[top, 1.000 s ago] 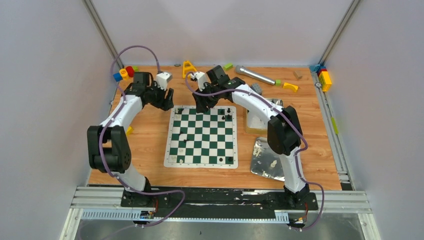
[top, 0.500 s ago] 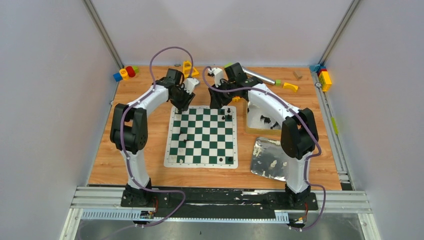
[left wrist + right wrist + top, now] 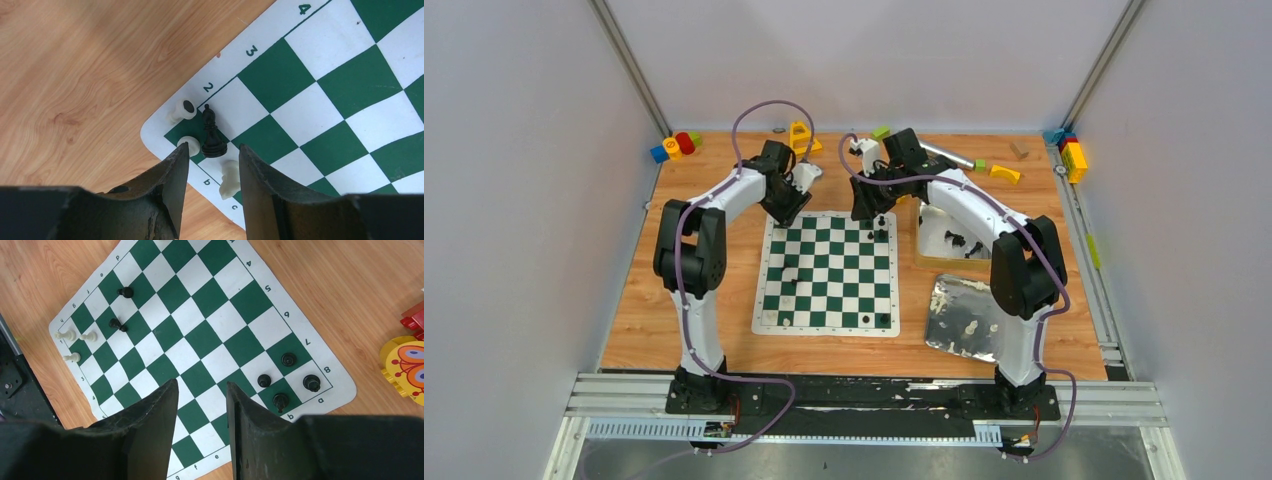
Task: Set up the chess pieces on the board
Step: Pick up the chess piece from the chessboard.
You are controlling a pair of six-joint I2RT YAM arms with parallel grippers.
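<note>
The green-and-white board (image 3: pixel 829 268) lies mid-table. My left gripper (image 3: pixel 790 208) hovers over its far left corner, open. In the left wrist view, the left gripper (image 3: pixel 213 146) has a black piece (image 3: pixel 212 135) lying on its side just past its tips and a cream knight (image 3: pixel 229 180) lying on its side between the fingers, untouched. Two more cream pieces (image 3: pixel 182 109) sit at that corner. My right gripper (image 3: pixel 864 208) hangs open over the far edge. In its wrist view the right gripper (image 3: pixel 201 383) holds nothing; several black pieces (image 3: pixel 280 401) stand at the 8 corner, and cream ones (image 3: pixel 72 357) at the opposite edge.
A shiny tin (image 3: pixel 964 315) with cream pieces sits right of the board, and a tray (image 3: pixel 949 240) with black pieces behind it. Toy blocks (image 3: pixel 674 147) lie far left, a yellow toy (image 3: pixel 800 135) and a silver cylinder (image 3: pixel 939 152) at the back.
Both arms shifted right along the board's far edge, the left one coming from beside the board down to its far left corner. Both pairs of jaws narrowed.
</note>
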